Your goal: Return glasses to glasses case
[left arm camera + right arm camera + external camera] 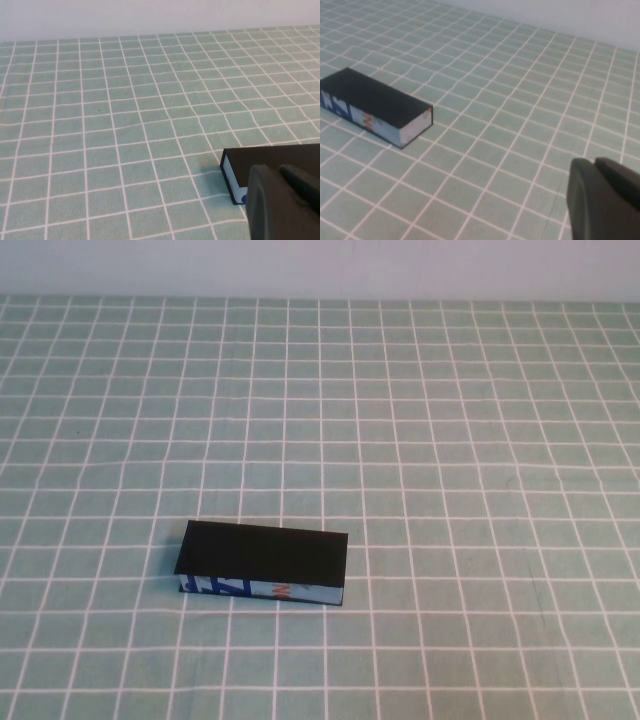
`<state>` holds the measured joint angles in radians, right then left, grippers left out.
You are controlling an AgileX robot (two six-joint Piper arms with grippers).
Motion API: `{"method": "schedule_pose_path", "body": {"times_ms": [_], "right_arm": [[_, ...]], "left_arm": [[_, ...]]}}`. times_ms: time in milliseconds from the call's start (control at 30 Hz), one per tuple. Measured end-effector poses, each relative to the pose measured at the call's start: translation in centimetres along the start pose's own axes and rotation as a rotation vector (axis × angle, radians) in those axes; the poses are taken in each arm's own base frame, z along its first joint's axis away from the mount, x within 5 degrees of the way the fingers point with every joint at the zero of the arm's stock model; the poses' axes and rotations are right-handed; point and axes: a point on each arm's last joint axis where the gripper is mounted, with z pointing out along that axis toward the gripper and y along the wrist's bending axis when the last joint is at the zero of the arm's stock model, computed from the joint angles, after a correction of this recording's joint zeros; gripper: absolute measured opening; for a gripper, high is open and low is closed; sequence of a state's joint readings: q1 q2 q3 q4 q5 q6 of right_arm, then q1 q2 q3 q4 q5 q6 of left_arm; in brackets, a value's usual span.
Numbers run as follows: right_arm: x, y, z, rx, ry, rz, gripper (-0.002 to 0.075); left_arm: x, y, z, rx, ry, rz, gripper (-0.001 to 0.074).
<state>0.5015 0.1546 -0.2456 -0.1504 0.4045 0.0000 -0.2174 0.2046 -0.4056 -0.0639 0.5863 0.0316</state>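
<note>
The glasses case (265, 555) lies on the green checked cloth, left of centre and near the front, its black lid down and its white printed side facing me. It also shows in the left wrist view (270, 160) and the right wrist view (375, 107). The glasses are not in view anywhere. My left gripper (279, 172) is shut and empty, well above the table and short of the case. My right gripper (594, 162) is shut and empty, well to the right of the case. Neither arm shows in the high view.
The green cloth with a white grid (450, 440) covers the whole table. A plain white wall (320, 265) runs along the far edge.
</note>
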Motion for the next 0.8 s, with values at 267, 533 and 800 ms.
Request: {"method": "schedule_pose_path", "body": {"times_ms": [267,533,800], "right_arm": [[1.8,0.1,0.6,-0.004,0.060,-0.002,-0.0013],[1.8,0.1,0.6,-0.004,0.062,-0.002,-0.0013],[1.8,0.1,0.6,-0.004,0.062,-0.002,-0.0013]], "left_arm": [[0.0,0.0,0.0,0.000,0.000,0.000,-0.0001],[0.2,0.0,-0.2,-0.001,-0.011,0.000,-0.0001],[3.0,0.7,0.2,-0.095,-0.257,0.089,-0.0001]]}}
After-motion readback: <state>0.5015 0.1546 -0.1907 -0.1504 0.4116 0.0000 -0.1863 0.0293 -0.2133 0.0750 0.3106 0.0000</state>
